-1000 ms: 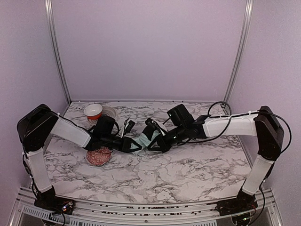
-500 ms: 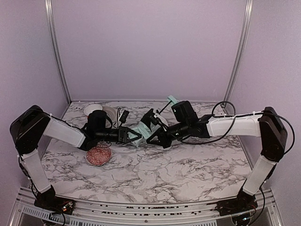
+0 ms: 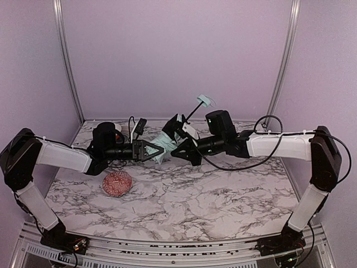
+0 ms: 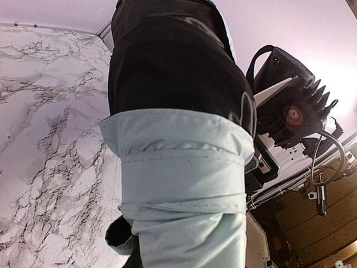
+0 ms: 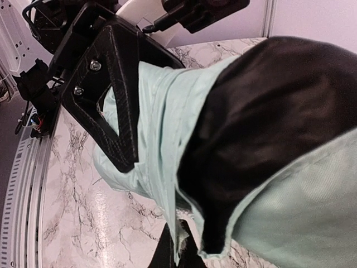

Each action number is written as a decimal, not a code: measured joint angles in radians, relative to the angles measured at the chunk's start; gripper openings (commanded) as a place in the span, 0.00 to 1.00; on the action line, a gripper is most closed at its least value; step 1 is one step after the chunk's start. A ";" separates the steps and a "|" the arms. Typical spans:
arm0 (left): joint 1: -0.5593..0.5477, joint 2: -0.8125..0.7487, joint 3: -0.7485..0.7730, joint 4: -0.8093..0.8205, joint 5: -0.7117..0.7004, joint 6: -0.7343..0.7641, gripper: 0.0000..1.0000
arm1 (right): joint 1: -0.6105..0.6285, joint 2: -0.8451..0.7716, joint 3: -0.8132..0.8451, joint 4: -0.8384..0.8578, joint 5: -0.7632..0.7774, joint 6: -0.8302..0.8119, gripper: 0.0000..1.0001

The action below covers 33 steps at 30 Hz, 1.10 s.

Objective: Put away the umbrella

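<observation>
The umbrella (image 3: 162, 148) hangs in the air above the table's back middle, a bundle of pale mint fabric with black lining. Its thin black shaft rises to the small mint handle (image 3: 206, 101). My left gripper (image 3: 152, 151) comes in from the left and is shut on the fabric bundle. One of its black fingers (image 5: 114, 100) presses against the mint cloth. My right gripper (image 3: 179, 149) comes in from the right and is shut on a fabric edge (image 5: 187, 254). In the left wrist view the umbrella (image 4: 184, 184) fills the frame and hides my own fingers.
A red patterned bowl (image 3: 117, 183) sits on the marble table (image 3: 223, 195) below the left arm. Something white (image 3: 118, 129) shows behind the left wrist. The back wall stands behind the umbrella, with a metal post at each back corner.
Both arms have lifted the umbrella off the table and carried it nearly straight up. The handle and shaft now stick up above the right gripper.
</observation>
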 measured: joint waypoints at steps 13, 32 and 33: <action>-0.076 -0.020 0.000 0.043 -0.010 0.041 0.00 | -0.011 -0.061 -0.030 0.026 -0.041 -0.069 0.06; -0.146 -0.053 0.001 -0.019 0.005 0.238 0.00 | -0.017 -0.283 -0.262 0.094 0.095 -0.097 0.32; -0.147 -0.064 0.002 -0.068 -0.024 0.278 0.00 | -0.018 -0.312 -0.298 0.078 0.107 -0.095 0.34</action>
